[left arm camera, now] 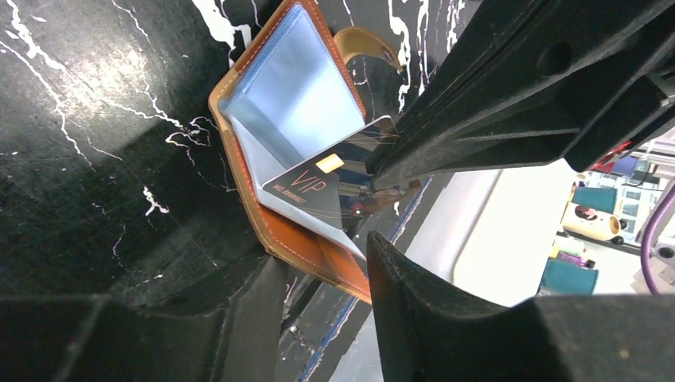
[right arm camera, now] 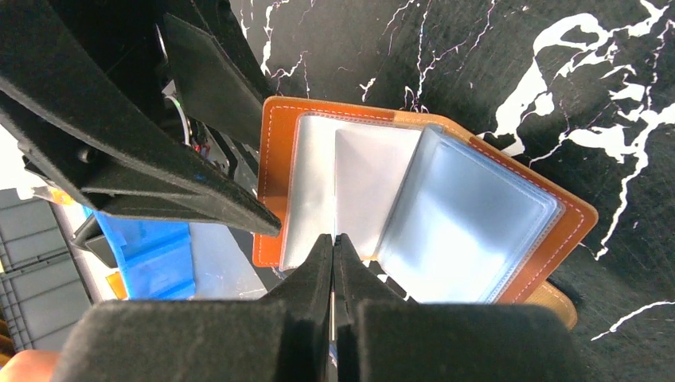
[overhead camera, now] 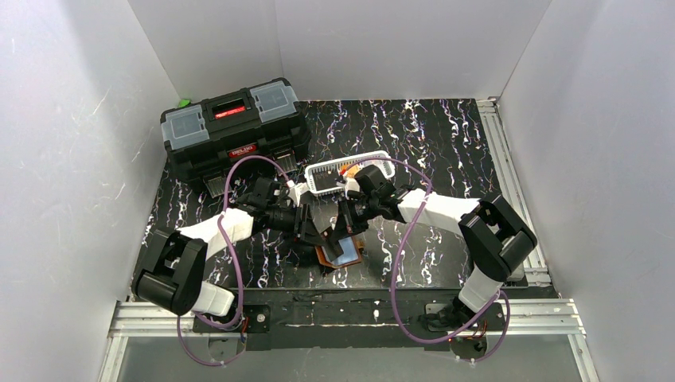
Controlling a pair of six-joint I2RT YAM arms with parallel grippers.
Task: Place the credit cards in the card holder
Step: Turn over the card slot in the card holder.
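Observation:
The brown card holder [overhead camera: 341,255] lies open on the black marbled table, its clear sleeves [right arm camera: 462,207] fanned upward. My right gripper [right arm camera: 333,239] is shut on a dark credit card [left arm camera: 306,191] printed "VIP" with a gold chip. The card's lower edge rests among the sleeves over the holder's leather [left arm camera: 225,151]. My left gripper [left arm camera: 318,251] is open at the holder's near corner, one finger on each side, with nothing clamped between them. From above, both grippers meet over the holder, the left [overhead camera: 318,239] and the right [overhead camera: 344,231].
A white slotted basket [overhead camera: 318,179] holding more cards [overhead camera: 348,169] stands just behind the grippers. A big black toolbox [overhead camera: 235,131] sits at the back left. White walls enclose the table on three sides.

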